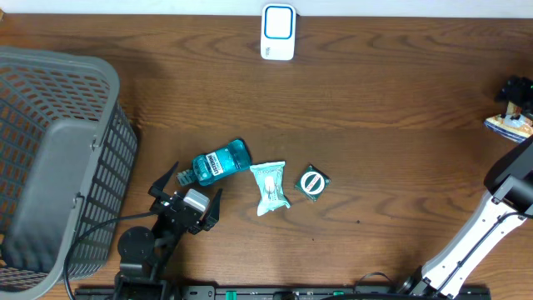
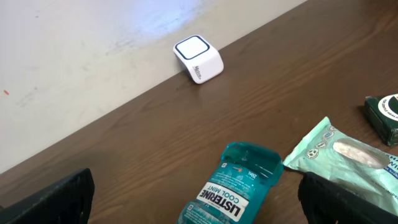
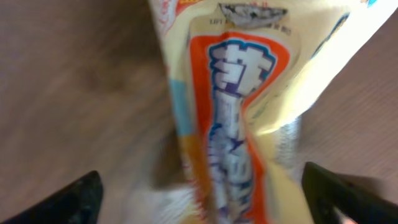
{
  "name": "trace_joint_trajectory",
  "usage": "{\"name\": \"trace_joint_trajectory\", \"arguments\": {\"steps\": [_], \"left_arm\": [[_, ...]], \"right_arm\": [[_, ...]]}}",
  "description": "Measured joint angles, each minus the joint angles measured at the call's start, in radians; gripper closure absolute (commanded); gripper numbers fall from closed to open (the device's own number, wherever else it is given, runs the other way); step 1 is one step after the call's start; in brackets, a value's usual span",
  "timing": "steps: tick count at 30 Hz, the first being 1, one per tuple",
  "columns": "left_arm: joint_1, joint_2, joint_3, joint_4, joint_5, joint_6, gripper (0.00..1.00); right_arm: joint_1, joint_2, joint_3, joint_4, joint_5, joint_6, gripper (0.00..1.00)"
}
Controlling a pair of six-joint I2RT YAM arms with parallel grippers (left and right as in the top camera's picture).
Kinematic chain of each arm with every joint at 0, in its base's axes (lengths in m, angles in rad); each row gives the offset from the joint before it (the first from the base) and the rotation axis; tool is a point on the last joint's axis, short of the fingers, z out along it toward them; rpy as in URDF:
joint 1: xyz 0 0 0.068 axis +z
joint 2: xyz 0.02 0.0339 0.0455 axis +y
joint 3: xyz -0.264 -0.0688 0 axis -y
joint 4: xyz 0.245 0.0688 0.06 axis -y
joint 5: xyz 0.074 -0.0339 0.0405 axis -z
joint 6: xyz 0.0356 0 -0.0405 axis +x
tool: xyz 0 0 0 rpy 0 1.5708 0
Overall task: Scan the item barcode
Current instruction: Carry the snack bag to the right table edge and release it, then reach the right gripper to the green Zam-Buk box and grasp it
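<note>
The white scanner [image 1: 278, 32] with a blue rim stands at the table's far edge; the left wrist view shows the scanner [image 2: 198, 58] against the wall. A teal Listerine bottle [image 1: 221, 162] lies on its side just ahead of my left gripper [image 1: 190, 190]. That left gripper [image 2: 199, 208] is open, its dark fingers wide either side of the bottle [image 2: 233, 186] without touching it. At the far right edge my right gripper [image 1: 516, 92] is over a yellow and orange packet [image 1: 510, 125]. My right gripper [image 3: 208, 202] is open, and the blurred packet [image 3: 242, 93] lies between its spread fingers.
A grey mesh basket [image 1: 50, 167] fills the left side. A pale green wipes packet [image 1: 271, 187] and a small dark green box [image 1: 313, 182] lie right of the bottle. Bare brown wood stretches between these items and the scanner.
</note>
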Motion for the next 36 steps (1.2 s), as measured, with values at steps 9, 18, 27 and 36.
{"name": "trace_joint_trajectory", "arguments": {"steps": [9, 18, 27, 36], "left_arm": [[0.000, 0.000, 0.000, 0.000, 0.000, 0.000, 0.02], [0.000, 0.000, 0.000, 0.000, 0.000, 0.000, 0.02], [0.000, 0.000, 0.000, 0.000, 0.000, 0.000, 0.02], [0.000, 0.000, 0.000, 0.000, 0.000, 0.000, 0.02]], "right_arm": [[-0.026, -0.084, 0.205, -0.164, -0.444, 0.009, 0.01], [0.134, -0.349, 0.248, -0.382, -0.626, 0.109, 0.02], [0.423, -0.372, 0.180, -0.563, -0.618, -0.214, 0.01], [0.795, -0.371, -0.151, -0.560, -0.512, -0.538, 0.01]]}}
